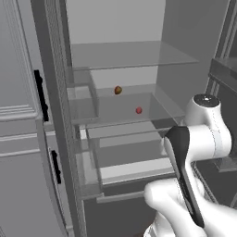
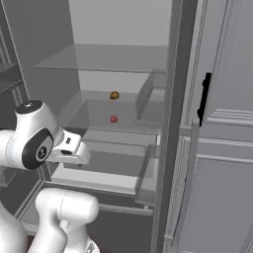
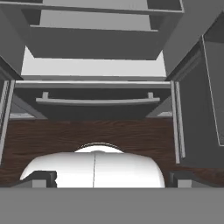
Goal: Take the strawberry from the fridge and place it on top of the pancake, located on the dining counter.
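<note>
Strawberry [image 1: 139, 110] lies on a glass shelf [image 1: 152, 109] of the open fridge [image 1: 194, 51], mid-shelf and clear of its edges, with bare glass all round. The gripper [image 3: 106, 179] points down at the fridge's bottom drawer front and the dark wood floor [image 3: 87, 135], its fingertips [image 3: 41, 178] set wide apart and holding nothing. A brownish round fruit [image 1: 118, 90] sits near the shelf's back edge, apart from the berry. No writing or labels are readable.
</note>
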Motion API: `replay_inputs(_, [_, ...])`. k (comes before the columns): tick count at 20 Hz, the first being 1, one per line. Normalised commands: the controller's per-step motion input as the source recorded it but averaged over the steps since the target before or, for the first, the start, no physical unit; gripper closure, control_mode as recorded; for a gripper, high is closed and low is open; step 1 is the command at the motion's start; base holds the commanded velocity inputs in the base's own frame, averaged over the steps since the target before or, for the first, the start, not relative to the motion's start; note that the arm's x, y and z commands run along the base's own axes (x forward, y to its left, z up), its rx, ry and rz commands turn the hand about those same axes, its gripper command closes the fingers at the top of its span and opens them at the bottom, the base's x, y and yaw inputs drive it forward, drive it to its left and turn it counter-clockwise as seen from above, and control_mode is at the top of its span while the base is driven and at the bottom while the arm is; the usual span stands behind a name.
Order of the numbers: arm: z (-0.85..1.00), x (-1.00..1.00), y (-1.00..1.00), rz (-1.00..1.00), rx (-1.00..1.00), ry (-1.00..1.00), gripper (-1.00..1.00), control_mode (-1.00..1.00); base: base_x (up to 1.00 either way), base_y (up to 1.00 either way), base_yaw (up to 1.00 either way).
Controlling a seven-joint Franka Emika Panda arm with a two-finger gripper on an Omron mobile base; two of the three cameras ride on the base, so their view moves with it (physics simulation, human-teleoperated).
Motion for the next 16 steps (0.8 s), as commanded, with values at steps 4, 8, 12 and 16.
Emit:
replay_inputs(4, [0.0,0.0,0.0,0.0,0.0,0.0,-1.0,1.0,0.45,0.48,0.0])
replay_inputs(8, [0.0,0.0,0.0,0.0,0.0,0.0,-1.0,1.0,0.59,-0.01,0.01])
replay_inputs(12, [0.0,0.0,0.0,0.0,0.0,0.0,-1.0,1.0,0.34,-0.46,0.02])
replay_inputs(16, [0.0,0.0,0.0,0.0,0.0,0.0,-1.0,1.0,0.44,-0.29,0.05])
